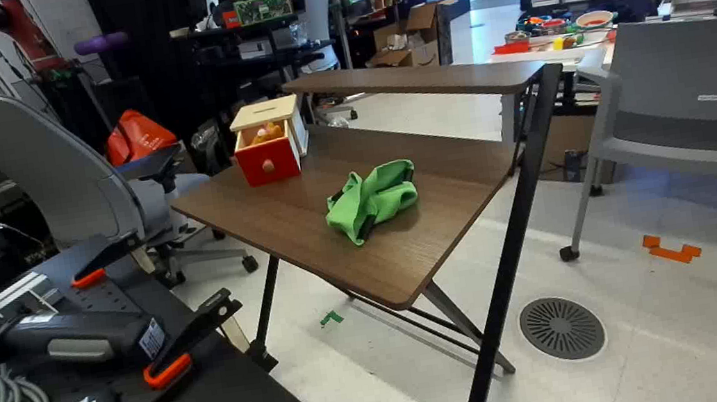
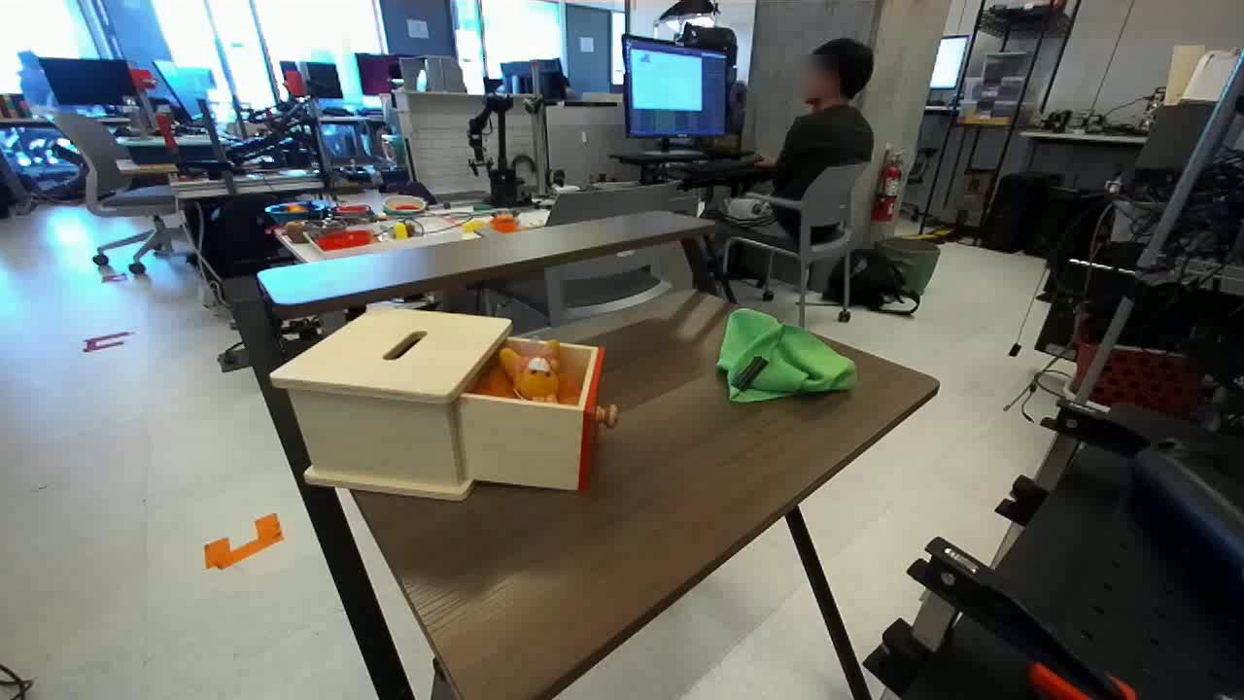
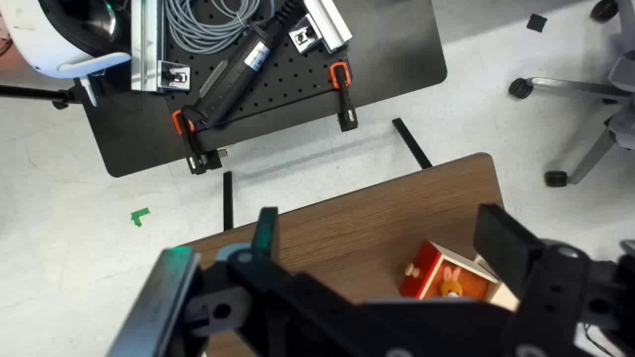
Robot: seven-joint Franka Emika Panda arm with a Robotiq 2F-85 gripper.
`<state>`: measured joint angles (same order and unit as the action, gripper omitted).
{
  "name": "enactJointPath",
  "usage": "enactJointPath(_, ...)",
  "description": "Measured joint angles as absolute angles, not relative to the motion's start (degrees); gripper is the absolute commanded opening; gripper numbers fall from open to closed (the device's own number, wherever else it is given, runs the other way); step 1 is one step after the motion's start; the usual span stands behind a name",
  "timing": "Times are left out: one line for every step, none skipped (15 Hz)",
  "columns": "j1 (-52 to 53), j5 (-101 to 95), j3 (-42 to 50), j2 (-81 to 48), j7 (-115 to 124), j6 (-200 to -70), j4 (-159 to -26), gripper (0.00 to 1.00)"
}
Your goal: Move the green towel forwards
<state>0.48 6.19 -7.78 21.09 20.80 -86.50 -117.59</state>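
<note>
My pincer (image 3: 379, 223) hangs apart and empty, so I judge this the approach, which next calls for coming over the green towel (image 1: 378, 198) and down.

The towel (image 1: 377, 197) is green with black patches, the desk (image 2: 671, 467) wood-grained brown, the box (image 2: 379, 433) cream, its drawer front (image 1: 281, 158) red.

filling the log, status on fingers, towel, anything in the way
Fingers open, nothing gripped. Green towel crumpled on table. Wooden box stands apart, probably not blocking.
</note>
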Motion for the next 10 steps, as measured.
enactJointPath(0.48,6.19,-7.78,21.1,20.8,-86.52,-117.53,1.0)
enactJointPath(0.48,6.19,-7.78,21.1,20.8,-86.52,-117.5,1.0)
enactJointPath(0.48,6.19,-7.78,21.1,20.8,-86.53,-117.5,1.0)
enactJointPath(0.48,6.19,-7.78,21.1,20.8,-86.53,-117.52,1.0)
enactJointPath(0.47,6.17,-7.78,21.08,20.81,-86.65,-117.6,1.0)
enactJointPath(0.46,6.15,-7.78,21.0,20.92,-87.2,-117.75,1.0)
enactJointPath(0.43,6.05,-7.78,20.82,21.38,-88.83,-118.09,1.0)
enactJointPath(0.39,5.89,-7.78,20.49,22.05,-91.19,-118.6,1.0)
enactJointPath(0.36,5.7,-7.77,19.86,22.76,-93.84,-119.24,1.0)
enactJointPath(0.31,5.42,-7.77,18.9,23.54,-96.55,-119.88,1.0)
